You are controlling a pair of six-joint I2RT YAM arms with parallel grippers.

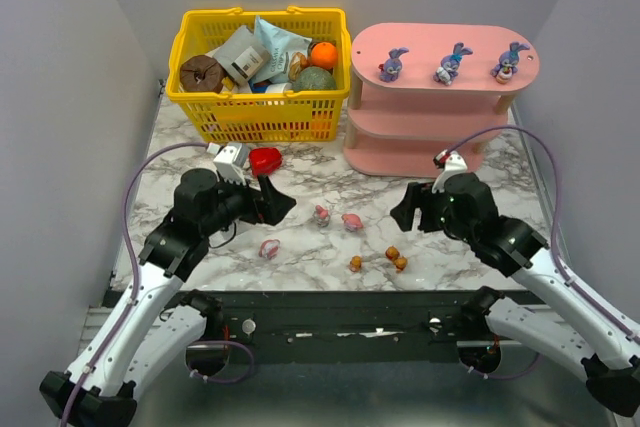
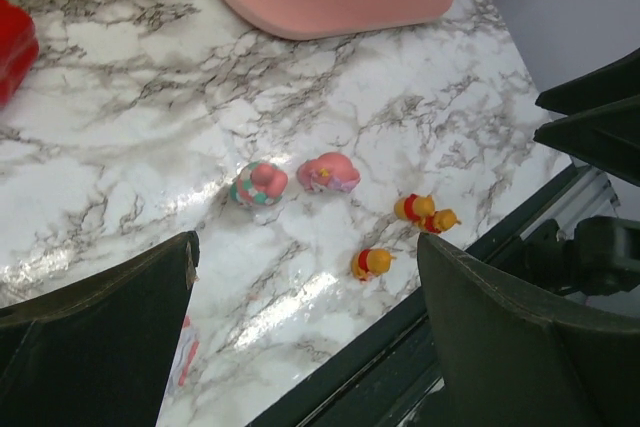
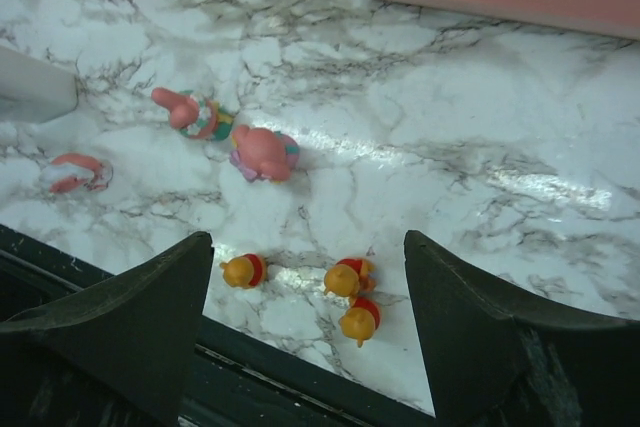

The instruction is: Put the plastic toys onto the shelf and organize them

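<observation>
Grey walls close in a white marble bench (image 1: 320, 182) with dark veins. At the back on the right stands the pink shelf (image 1: 420, 45) with three boards. The yellow basket (image 1: 260, 117) sits just beside it on the left, piled with packets, a brown round thing and an orange ball.

Two black and white arms reach in from the near edge. The left claw (image 1: 275, 202) hangs over the bench in front of the basket, with its fingers spread wide and nothing between them. The right claw (image 1: 405, 209) hangs in front of the shelf. It is spread wide too, and it grips nothing.

A red heart (image 1: 265, 159) lies just beside the left claw, between it and the basket.

Three purple-blue bunnies (image 1: 450, 64) stand upright in a row on the top board of the shelf, spaced apart.

Six more little toys lie on the bench between the two claws. The first pink-white toy (image 1: 321, 214) and the second pink-white toy (image 1: 352, 220) lie close together in the middle. The third pink-white toy (image 1: 269, 247) lies apart to the left, near the left claw. In the left wrist view a finger hides half of it.

Near the front edge lies a pair of orange bears (image 1: 392, 253) that touch each other. The lone orange bear (image 1: 355, 263) is a little to their left.
</observation>
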